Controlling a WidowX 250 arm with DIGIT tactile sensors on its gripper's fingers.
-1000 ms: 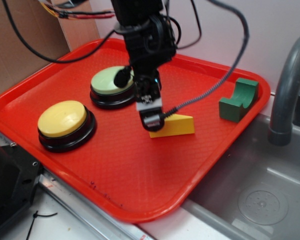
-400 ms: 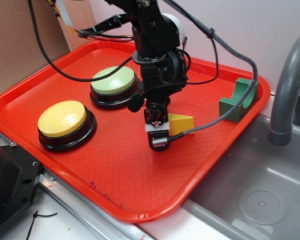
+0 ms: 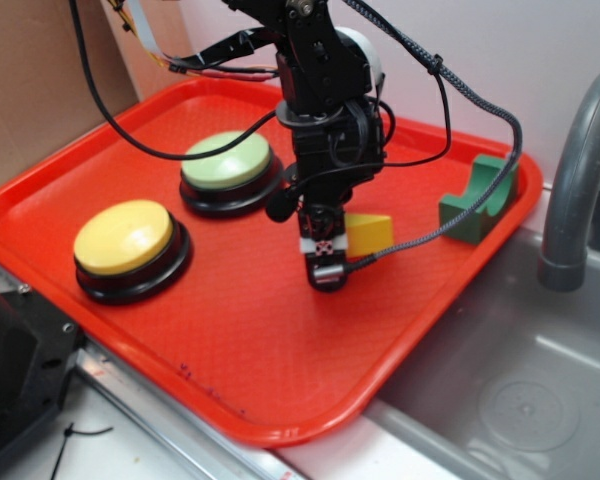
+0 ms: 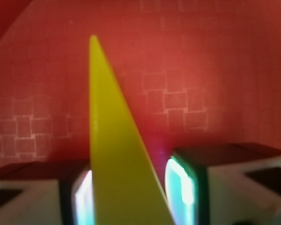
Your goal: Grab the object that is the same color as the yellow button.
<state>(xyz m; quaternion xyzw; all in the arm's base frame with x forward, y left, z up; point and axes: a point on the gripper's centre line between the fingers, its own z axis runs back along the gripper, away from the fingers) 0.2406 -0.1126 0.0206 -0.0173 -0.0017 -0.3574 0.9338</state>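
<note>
The object, a yellow wedge block point(image 3: 369, 235), sits on the red tray point(image 3: 230, 350) just right of my gripper point(image 3: 326, 272). In the wrist view the wedge point(image 4: 117, 159) runs between the two fingers with its thin tip pointing away. The left pad point(image 4: 84, 199) lies against it. The right pad point(image 4: 180, 187) meets it only near the thick end. My gripper point(image 4: 129, 166) is shut on the wedge, low over the tray. The yellow button point(image 3: 124, 237) with its black base stands at the tray's left, well apart from the gripper.
A pale green button point(image 3: 226, 162) on a black base stands behind and left of the gripper. A dark green notched block point(image 3: 477, 200) sits at the tray's right corner. A grey sink point(image 3: 520, 380) and faucet pipe point(image 3: 570, 180) lie to the right. Cables hang from the arm.
The gripper moved down over the wedge, and its fingers now straddle and hold it. The wedge has turned and shifted slightly toward the back of the tray.
</note>
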